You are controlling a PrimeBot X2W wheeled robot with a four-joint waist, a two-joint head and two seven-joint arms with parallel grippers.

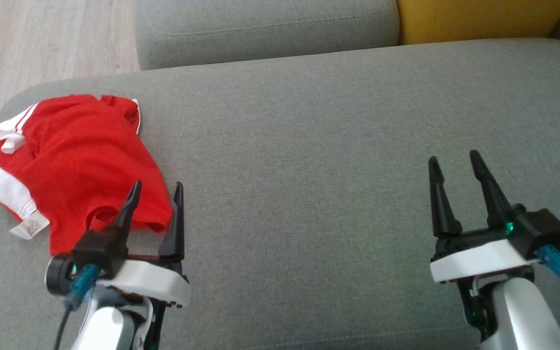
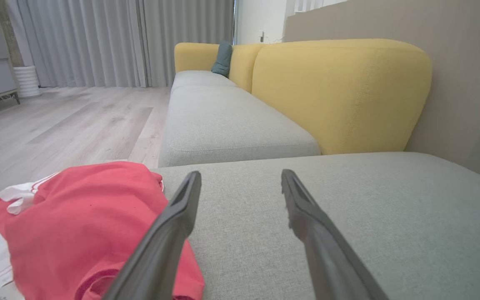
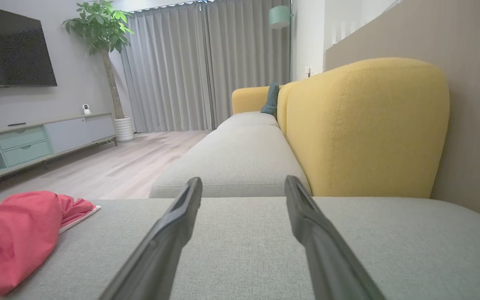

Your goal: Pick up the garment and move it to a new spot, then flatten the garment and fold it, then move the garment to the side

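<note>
The garment (image 1: 71, 155) is a crumpled red top with white trim and a white label, lying at the left end of the grey cushion (image 1: 309, 160). It also lies at the lower left of the left wrist view as a red garment (image 2: 77, 225), and at the far left of the right wrist view, garment (image 3: 11, 237). My left gripper (image 1: 157, 187) stands open just above the garment's near right edge, nothing between its fingers. Far to the right, my right gripper (image 1: 455, 160) hangs open over bare cushion.
A second grey seat cushion (image 1: 265, 29) and a yellow backrest (image 1: 479, 19) lie beyond. Pale wood floor (image 1: 42, 43) runs past the cushion's left edge. A TV cabinet (image 3: 36, 141), a potted plant (image 3: 102, 29) and curtains (image 3: 181, 66) stand far off.
</note>
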